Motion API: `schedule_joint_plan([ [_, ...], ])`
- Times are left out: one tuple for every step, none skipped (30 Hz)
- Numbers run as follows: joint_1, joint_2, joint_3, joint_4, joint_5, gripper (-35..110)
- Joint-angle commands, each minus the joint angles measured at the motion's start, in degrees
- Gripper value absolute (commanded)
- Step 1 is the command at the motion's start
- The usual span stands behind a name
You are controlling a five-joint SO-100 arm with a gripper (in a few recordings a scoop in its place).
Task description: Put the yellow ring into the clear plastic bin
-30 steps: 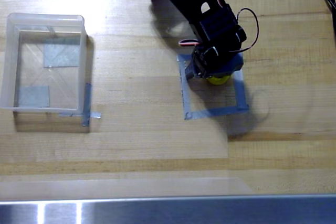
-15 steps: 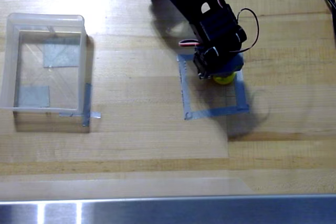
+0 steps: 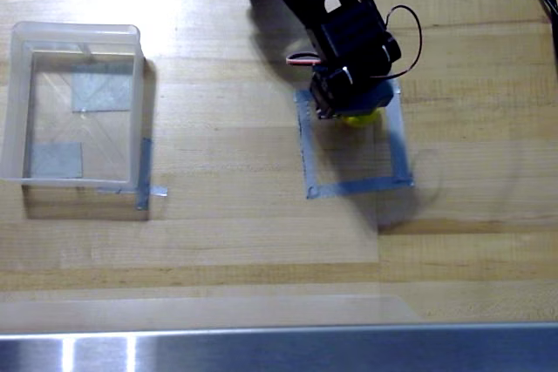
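- Right, nearest the bottom of the overhead view runs a steel edge [image 3: 279, 350]; above it lies bare wooden table [image 3: 261, 241]; nothing in the way there
- Next up, the tape square [image 3: 352, 186] on the wood, its lower side plain to see; the upper side sits under the arm
- At the top of that square, the ring [image 3: 357, 118] shows as a sliver of yellow poking out beneath the gripper [image 3: 349, 102]; the rest is hidden by the black body above it
- The claw itself: it stands nearly shut, with the ring pinched, though the fingers are covered from this angle
- My read: the lift is the step in hand; it wants the fingers kept squeezed firm on the ring's band, since a small doughnut like that could squirt sideways or roll
- Keep lifting straight up first, I'd say; dragging risks catching the tape edge
- Off to the left, well apart, the bin [image 3: 17, 102] waits with two grey tape patches showing through its floor; no ring in it yet
- The carry wants height enough to clear the bin's near wall; release over the middle, low, so the ring doesn't bounce out
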Motion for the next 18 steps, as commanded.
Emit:
schedule_joint_plan([
  [6.9, 16.3, -0.8, 4.8, -4.7, 2],
  [9.2, 18.8, -0.7, 5.9, -6.6, 2],
  [11.7, 21.0, -0.6, 6.9, -8.4, 2],
  [14.5, 23.1, -0.6, 7.9, -10.3, 2],
  [17.3, 25.2, -0.6, 8.9, -12.0, 2],
  [20.5, 27.1, -0.7, 9.8, -13.4, 2],
  [23.8, 29.0, -0.8, 10.5, -14.9, 2],
  [27.3, 30.7, -1.0, 11.2, -16.3, 2],
  [31.0, 32.0, -1.2, 11.7, -17.7, 2],
  [34.8, 33.1, -1.2, 12.0, -19.0, 2],
  [38.8, 34.0, -1.2, 12.3, -20.4, 2],
  [42.7, 34.5, -1.2, 12.5, -21.8, 2],
  [46.8, 34.6, -1.2, 12.6, -23.1, 2],
  [50.3, 34.6, -1.2, 12.6, -24.4, 2],
  [53.7, 34.6, -1.1, 12.4, -25.8, 2],
  [56.8, 34.7, -0.8, 12.0, -26.9, 2],
  [59.7, 34.6, -0.7, 12.0, -27.9, 2],
  [62.2, 34.5, -0.7, 12.0, -28.7, 2],
])
